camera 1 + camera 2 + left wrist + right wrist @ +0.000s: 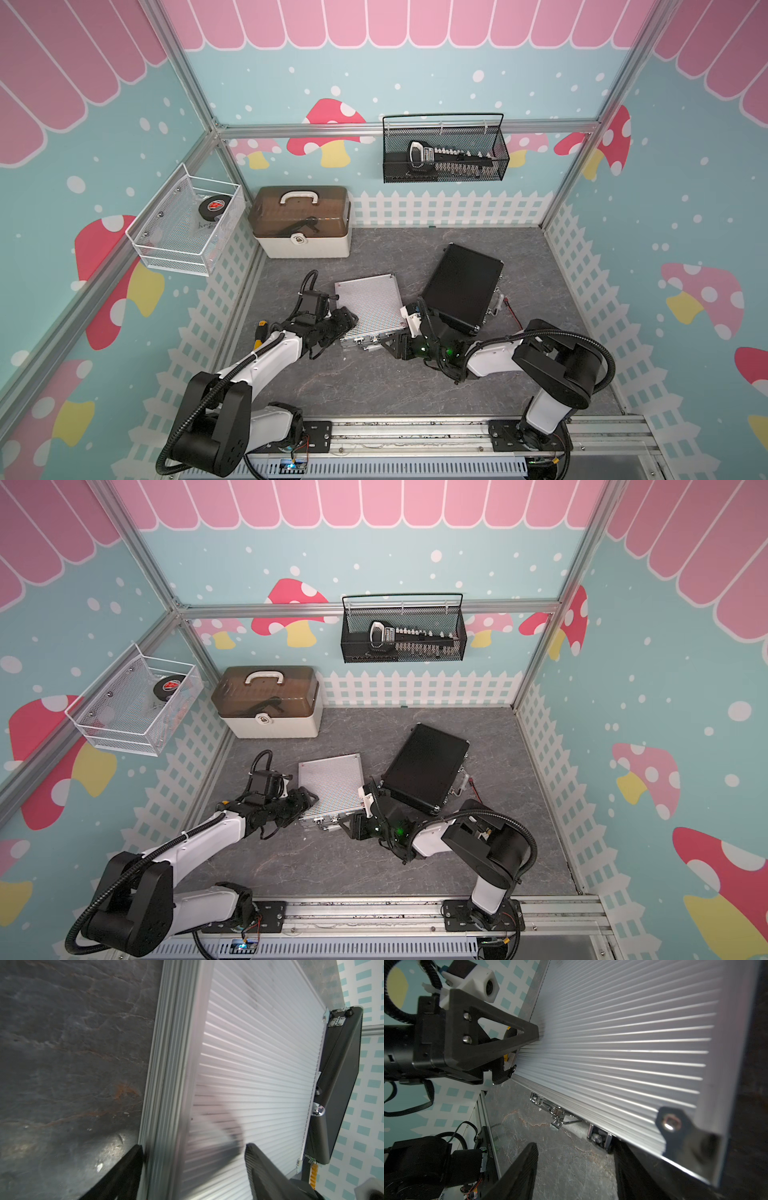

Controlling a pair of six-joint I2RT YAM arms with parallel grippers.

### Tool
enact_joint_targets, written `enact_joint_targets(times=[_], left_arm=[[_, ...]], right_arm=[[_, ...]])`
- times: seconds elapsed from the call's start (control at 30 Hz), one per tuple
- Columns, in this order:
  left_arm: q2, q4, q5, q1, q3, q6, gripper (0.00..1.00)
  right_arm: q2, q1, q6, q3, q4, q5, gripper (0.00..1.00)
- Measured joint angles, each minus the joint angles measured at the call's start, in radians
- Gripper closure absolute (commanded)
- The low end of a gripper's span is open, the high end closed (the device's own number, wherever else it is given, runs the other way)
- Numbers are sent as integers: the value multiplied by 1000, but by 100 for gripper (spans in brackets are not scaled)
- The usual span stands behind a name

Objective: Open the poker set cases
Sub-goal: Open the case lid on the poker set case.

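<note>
Both poker set cases lie mid-table. The smaller silver ribbed case (370, 309) (330, 785) has its lid down. The larger black case (463, 286) (426, 766) lies askew to its right, also closed. My left gripper (347, 322) (193, 1147) straddles the silver case's left edge, with one finger (255, 1159) on the lid and the other (133, 1159) against the side wall. My right gripper (392, 345) (575, 1147) is at that case's front right corner, open over bare table. Chrome latches (558, 1118) line the case's front side just beyond it.
A beige box with a brown lid and white handle (301, 222) stands at the back left. A black wire basket (444, 149) hangs on the back wall and a white mesh basket (187, 220) on the left wall. A red-and-black wire (513, 316) lies beside the black case.
</note>
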State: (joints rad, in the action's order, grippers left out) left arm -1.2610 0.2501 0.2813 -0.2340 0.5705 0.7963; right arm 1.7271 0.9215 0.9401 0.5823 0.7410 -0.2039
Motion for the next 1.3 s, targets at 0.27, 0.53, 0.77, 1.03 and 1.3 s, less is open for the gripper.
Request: enact_joint_targets(times=[0.27, 0.53, 0.77, 1.03, 1.3], left_arm=[[-6, -11, 3, 1, -8, 1, 25], [-6, -20, 4, 1, -13, 1, 24], [-9, -24, 4, 2, -14, 1, 25], [-19, -42, 8, 3, -14, 1, 25], [-20, -47, 8, 3, -16, 1, 25]], right_arm=[[114, 0, 17, -9, 123, -16, 39], [154, -2, 50, -14, 211, -51, 47], [146, -2, 79, -47, 258, -69, 49], [125, 2, 129, -70, 349, -78, 50], [51, 2, 154, -70, 367, -66, 48]])
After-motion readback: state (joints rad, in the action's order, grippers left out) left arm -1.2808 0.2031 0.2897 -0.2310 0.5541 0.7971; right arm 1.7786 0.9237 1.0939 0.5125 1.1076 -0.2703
